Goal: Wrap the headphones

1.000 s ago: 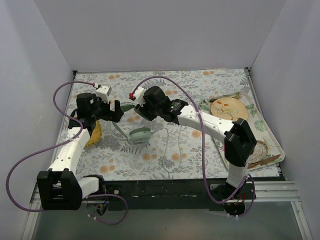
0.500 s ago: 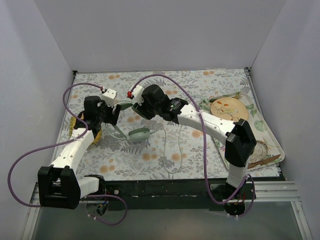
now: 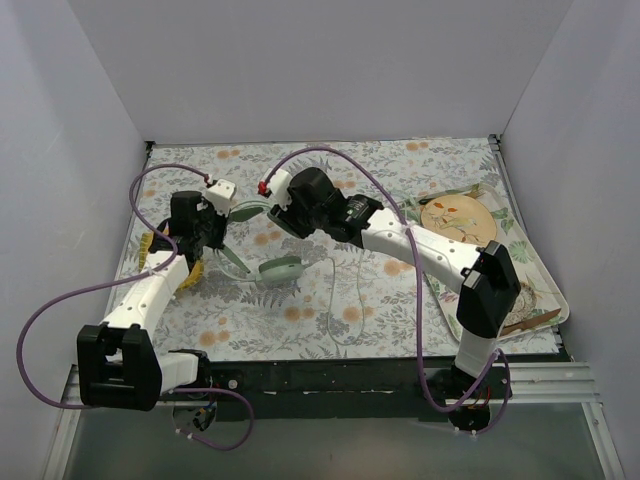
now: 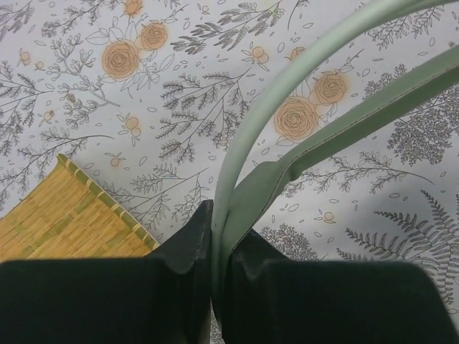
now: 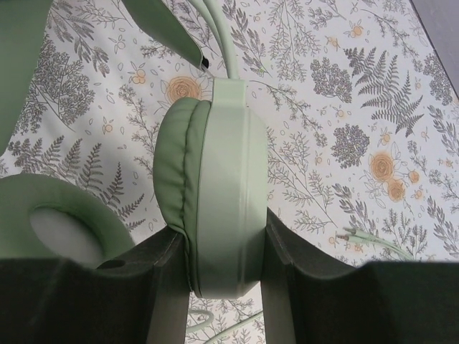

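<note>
The headphones (image 3: 281,268) sit left of the middle of the table, partly lifted between the two arms. One ear cup (image 5: 215,208) stands on edge in the right claw (image 5: 219,261), whose two fingers press against the padded face on one side and the hard back on the other. The second ear cup (image 5: 64,208) is just beside and below it, with its pale inner face showing; from above it seems to rest on the flowered tablecloth (image 3: 400,160). The headband (image 4: 323,136) arches away from the cups to the left claw (image 4: 219,258), which is pinched tight on the band's thin strap and padded strip, the fingers almost meeting around it. The thin pale cable (image 3: 333,290) trails loose over the cloth toward the near edge in a long loop, and its end lies near the held cup in the right wrist view (image 5: 369,240). A yellow woven mat (image 4: 57,222) lies on the cloth just beside the left claw. Well apart, along the right side of the table, a patterned tray (image 3: 540,290) carries a round plate (image 3: 455,215).
</note>
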`<state>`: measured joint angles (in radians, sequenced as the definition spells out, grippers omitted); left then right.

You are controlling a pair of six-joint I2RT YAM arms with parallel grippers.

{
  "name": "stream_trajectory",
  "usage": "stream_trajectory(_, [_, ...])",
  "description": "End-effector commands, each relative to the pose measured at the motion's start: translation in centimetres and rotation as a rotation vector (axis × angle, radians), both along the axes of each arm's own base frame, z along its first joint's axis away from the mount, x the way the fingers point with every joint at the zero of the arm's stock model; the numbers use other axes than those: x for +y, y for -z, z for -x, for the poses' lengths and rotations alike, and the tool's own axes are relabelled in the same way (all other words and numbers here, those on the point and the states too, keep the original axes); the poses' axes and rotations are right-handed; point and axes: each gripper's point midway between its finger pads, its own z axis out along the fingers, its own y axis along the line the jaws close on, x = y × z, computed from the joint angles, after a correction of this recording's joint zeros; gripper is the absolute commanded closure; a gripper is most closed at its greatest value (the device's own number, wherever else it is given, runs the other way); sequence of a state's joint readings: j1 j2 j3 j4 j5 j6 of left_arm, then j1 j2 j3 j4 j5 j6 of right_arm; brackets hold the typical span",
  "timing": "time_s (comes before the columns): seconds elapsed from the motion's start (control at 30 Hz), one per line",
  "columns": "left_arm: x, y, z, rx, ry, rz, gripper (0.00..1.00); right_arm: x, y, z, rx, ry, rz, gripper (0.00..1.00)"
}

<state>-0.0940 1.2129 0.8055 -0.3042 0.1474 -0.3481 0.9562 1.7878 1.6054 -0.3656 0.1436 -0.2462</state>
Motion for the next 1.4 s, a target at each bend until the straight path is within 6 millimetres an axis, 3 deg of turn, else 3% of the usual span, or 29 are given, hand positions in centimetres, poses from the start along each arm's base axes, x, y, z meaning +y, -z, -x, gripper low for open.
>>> stream_trajectory(0.0, [-1.9,-1.4,1.0,0.029,0.076,0.057,1.0,0.9,-8.2,-1.5,-0.152,-0.007,-0.213,0.99])
stream_trajectory(0.03, [-2.1,-2.1,0.9,0.019,0.081,0.069,1.0,1.0,-8.2,-1.4,-0.152,-0.019,-0.215,0.96])
stream_trajectory(0.07, [-2.2,-2.2,1.1,0.028,0.082,0.077,1.0,1.0,-8.0,-1.2,-0.155,-0.037,-0.212,0.87])
stream_trajectory(0.1, [-2.4,-2.3,1.2,0.035,0.082,0.09,1.0,1.4,-9.2,-0.6,-0.172,-0.078,-0.251,0.61])
stream_trajectory(0.17, [-2.6,-2.9,1.2,0.052,0.07,0.114,1.0,1.5,-9.0,0.2,-0.187,-0.129,-0.265,0.38])
stream_trajectory(0.2, [-2.7,-3.0,1.2,0.061,0.066,0.124,1.0,1.4,-10.4,1.1,-0.212,-0.174,-0.3,0.19])
stream_trajectory(0.27, [-3.0,-3.4,1.1,0.075,0.057,0.145,1.0,1.5,-12.4,1.7,-0.278,-0.214,-0.364,0.04])
stream_trajectory(0.3, [-2.9,-3.5,1.0,0.079,0.051,0.151,1.0,1.0,-12.9,2.8,-0.304,-0.258,-0.385,0.01])
stream_trajectory(0.37, [-3.0,-3.6,0.8,0.097,0.032,0.169,1.0,0.7,-15.3,3.8,-0.376,-0.304,-0.461,0.02])
stream_trajectory(0.4, [-2.7,-4.2,0.4,0.088,0.018,0.178,1.0,0.0,-15.1,5.0,-0.383,-0.34,-0.481,0.01])
stream_trajectory(0.47, [-2.5,-4.7,0.1,0.102,-0.009,0.211,1.0,-0.9,-16.7,5.8,-0.406,-0.314,-0.581,0.02])
stream_trajectory(0.6, [-0.9,-6.8,-1.1,0.082,-0.081,0.271,1.0,-4.1,-16.7,7.3,-0.443,-0.291,-0.63,0.02])
stream_trajectory(0.67, [-1.0,-9.0,-1.4,0.043,-0.087,0.302,1.0,-4.7,-14.5,7.2,-0.395,-0.272,-0.599,0.01])
stream_trajectory(0.7, [0.1,-9.9,-1.7,0.023,-0.13,0.323,1.0,-4.9,-13.2,7.2,-0.362,-0.261,-0.572,0.01])
stream_trajectory(0.87, [0.0,-16.0,-2.0,-0.093,-0.141,0.382,1.0,-5.8,-6.7,7.0,-0.257,-0.218,-0.47,0.01])
stream_trajectory(0.93, [-0.2,-17.5,-1.9,-0.106,-0.148,0.421,1.0,-6.4,-6.1,6.6,-0.273,-0.178,-0.49,0.02])
stream_trajectory(0.97, [-0.3,-18.5,-1.9,-0.117,-0.147,0.435,1.0,-7.1,-4.5,6.4,-0.26,-0.155,-0.477,0.01])
stream_trajectory(1.07, [-0.7,-20.3,-1.9,-0.124,-0.142,0.491,1.0,-7.8,-3.2,5.4,-0.245,-0.084,-0.497,0.02])
stream_trajectory(1.1, [-0.5,-20.6,-1.9,-0.126,-0.151,0.505,1.0,-7.9,-2.0,5.6,-0.201,-0.077,-0.503,0.02])
stream_trajectory(1.37, [-0.9,-23.4,-2.2,-0.146,-0.173,0.624,1.0,-5.5,3.1,6.1,-0.071,-0.148,-0.486,0.08])
